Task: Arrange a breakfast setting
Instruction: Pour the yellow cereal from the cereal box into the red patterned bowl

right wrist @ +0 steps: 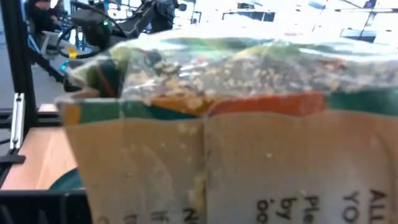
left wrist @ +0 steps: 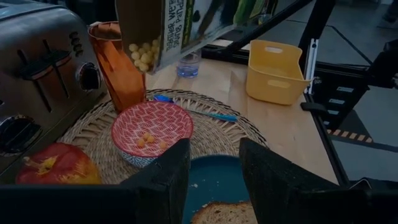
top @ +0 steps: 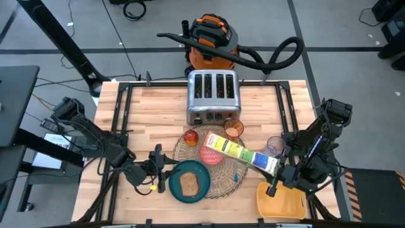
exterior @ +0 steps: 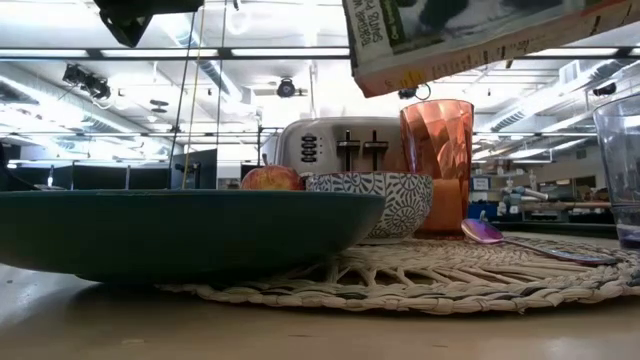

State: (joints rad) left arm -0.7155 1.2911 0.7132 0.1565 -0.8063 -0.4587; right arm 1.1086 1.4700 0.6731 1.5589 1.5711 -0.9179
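Observation:
A round woven placemat (top: pixel 221 183) lies at the table's middle. On it sit a teal plate (top: pixel 174 187) with a toast slice (top: pixel 188 184), a red-yellow apple (top: pixel 190 137), a pink-red bowl (left wrist: pixel 152 127) holding a few cereal balls, an orange cup (top: pixel 233 128) and a blue spoon (top: pixel 236 175). A cereal box (top: pixel 240 154) hangs slanted above the bowl, with cereal balls at its open mouth (left wrist: pixel 140 56). My right gripper (top: pixel 276 173) is shut on the box. My left gripper (left wrist: pixel 214 152) hovers open beside the plate's left edge. My right gripper holds the cereal box by its closed end (top: pixel 269 166), coming from the table's right side. The box hides the fingers in the right wrist view. The box is lifted clear and lies almost level, its open end over the bowl.
A chrome toaster (top: pixel 212 96) stands behind the placemat. A square yellow tray (top: pixel 280 201) sits at the near right, with a clear cup (top: pixel 274 146) behind it. An orange vacuum (top: pixel 212 38) stands beyond the far edge.

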